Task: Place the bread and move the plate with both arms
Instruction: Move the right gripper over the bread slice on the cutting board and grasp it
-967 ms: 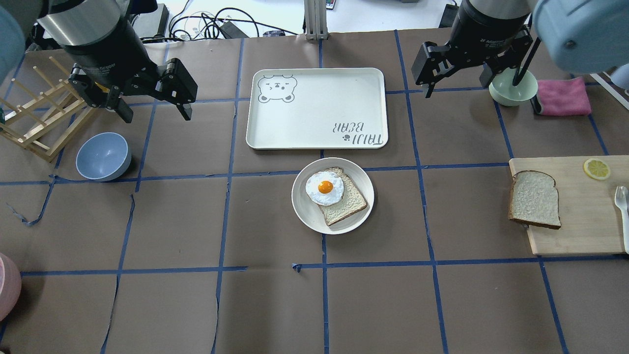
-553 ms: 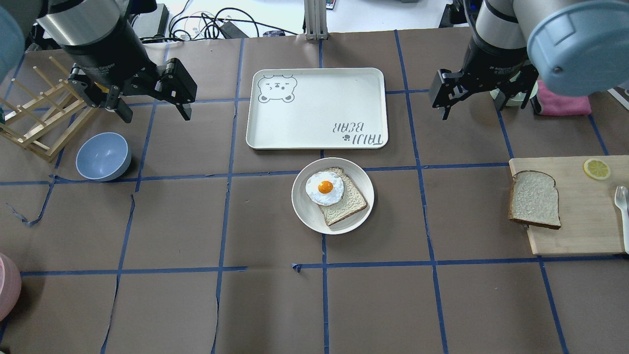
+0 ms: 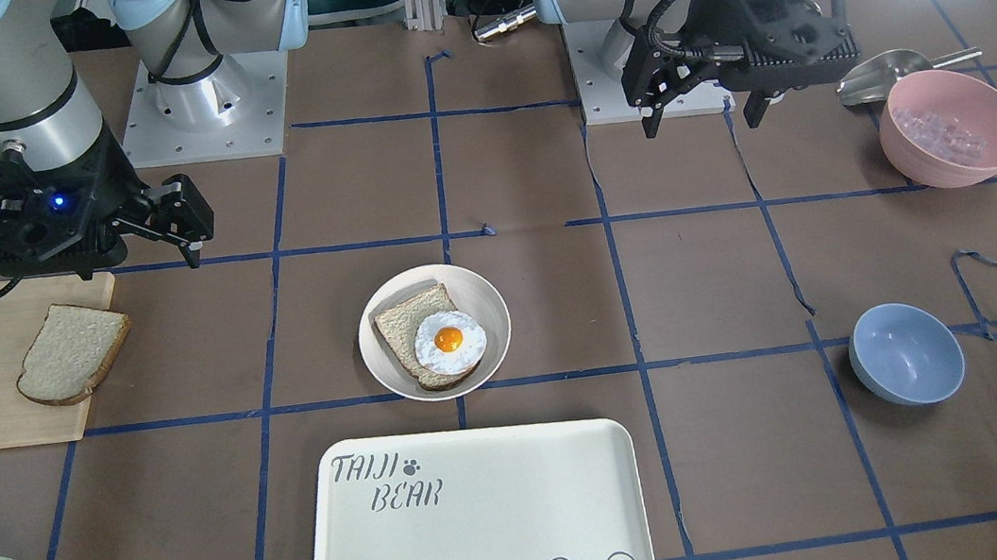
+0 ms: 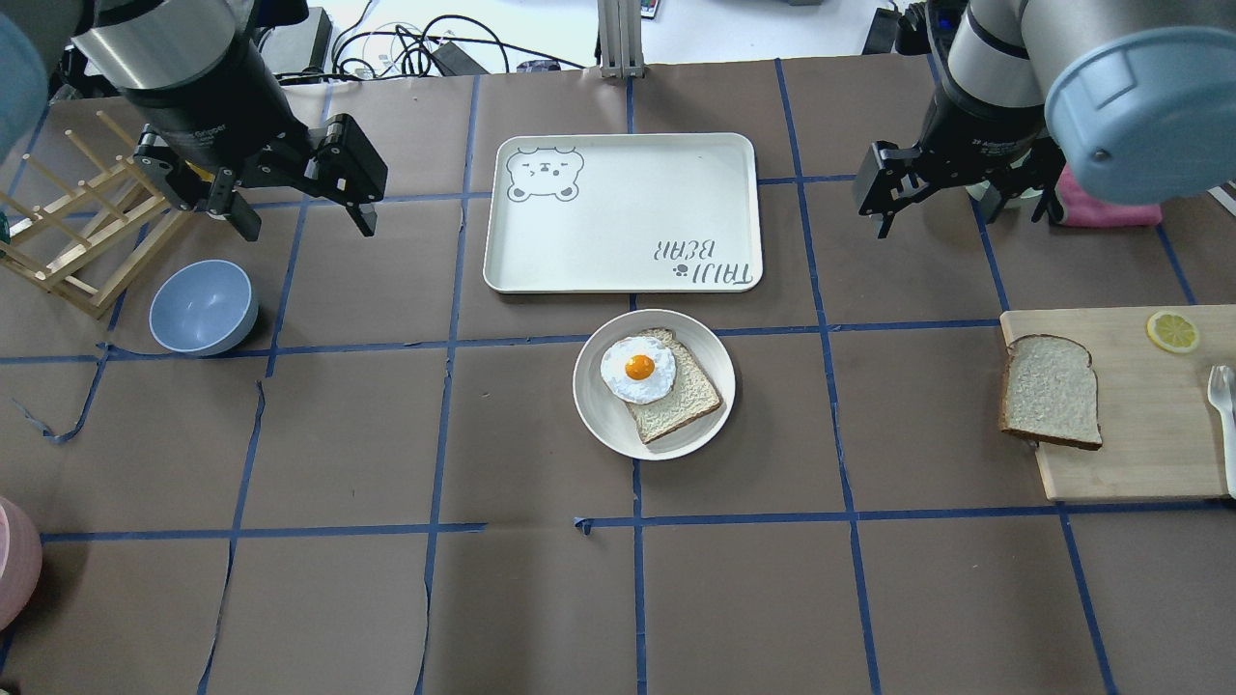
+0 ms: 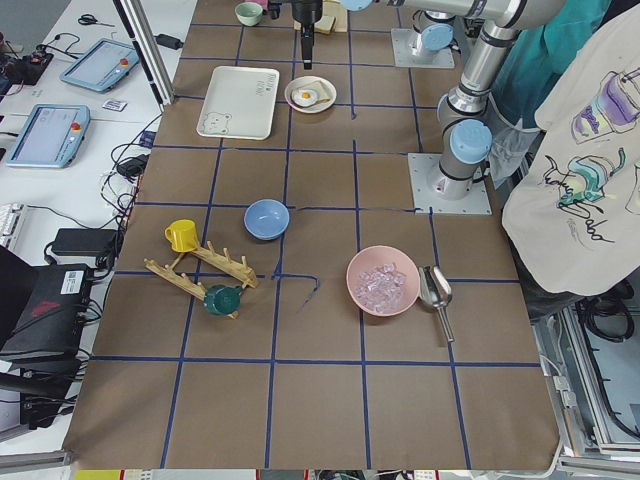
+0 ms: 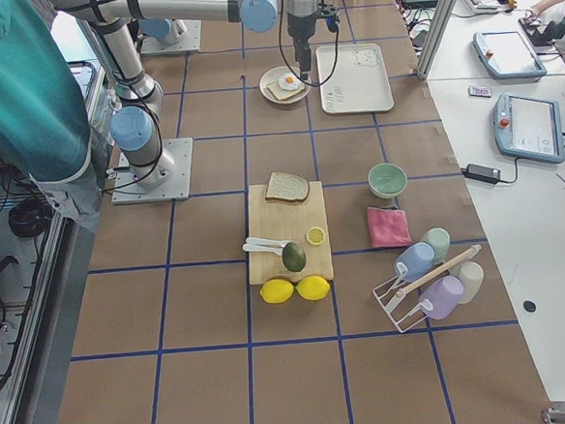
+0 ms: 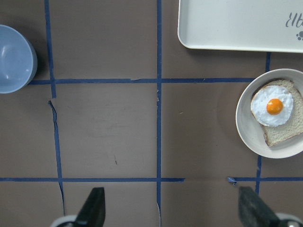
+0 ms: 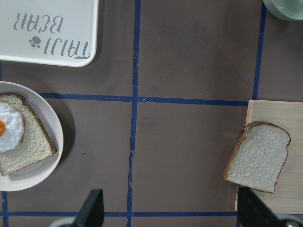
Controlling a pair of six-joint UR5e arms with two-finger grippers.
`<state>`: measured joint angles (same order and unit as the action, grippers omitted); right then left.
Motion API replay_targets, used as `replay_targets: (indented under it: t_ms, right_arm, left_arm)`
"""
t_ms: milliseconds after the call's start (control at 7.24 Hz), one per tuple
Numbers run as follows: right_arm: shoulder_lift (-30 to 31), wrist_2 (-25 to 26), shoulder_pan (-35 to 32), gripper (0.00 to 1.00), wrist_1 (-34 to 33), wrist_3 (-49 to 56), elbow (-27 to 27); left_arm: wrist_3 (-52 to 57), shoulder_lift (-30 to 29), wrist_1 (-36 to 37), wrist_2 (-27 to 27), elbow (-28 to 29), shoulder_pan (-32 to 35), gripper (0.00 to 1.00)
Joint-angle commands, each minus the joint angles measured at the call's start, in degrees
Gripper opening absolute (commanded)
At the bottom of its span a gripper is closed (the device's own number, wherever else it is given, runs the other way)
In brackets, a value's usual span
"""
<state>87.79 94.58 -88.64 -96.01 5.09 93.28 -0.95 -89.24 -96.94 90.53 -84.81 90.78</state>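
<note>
Bread (image 4: pixel 1051 391): flat on the board (image 4: pixel 1139 444) at the right, its crust edge hanging over the board's left side.
Right gripper (image 4: pixel 961 227): fingers spread wide, nothing in them, up off the surface; the bread lies apart from it, nearer the robot and a bit right.
Plate (image 4: pixel 594 415): mid-surface, just on the near side of the tray (image 4: pixel 623 285), carrying the egg slice (image 4: pixel 686 396).
Left gripper (image 4: pixel 309 230): fingers apart, empty, high above the table; plate well off to its right.
</note>
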Motion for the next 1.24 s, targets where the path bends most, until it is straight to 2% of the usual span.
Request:
replay_targets:
  t_ms: [0,414,829,967,1105]
  right_arm:
    - [-0.51,0.95,0.92,1.0,-1.01,0.98,2.5]
    - [-0.52,2.98,9.33,1.0,-17.23,4.64,17.94]
    - [-2.17,5.79,16.81,1.0,-32.26,6.6,31.13]
    - [-3.84,8.84,17.09,1.0,-34.92,6.86,33.96]
    - [-4.9,11.13,17.01,1.0,-37.3,6.51,34.42]
  left_arm:
    - [0.07,0.03,0.0,0.0,0.0,0.01,1.0]
    - [0.07,0.03,0.0,0.0,0.0,0.01,1.0]
    - [-0.02,0.03,0.0,0.0,0.0,-0.08,1.0]
    - [0.07,0.03,0.0,0.0,0.0,-0.08,1.0]
    - [0.07,0.03,0.0,0.09,0.0,-0.08,1.0]
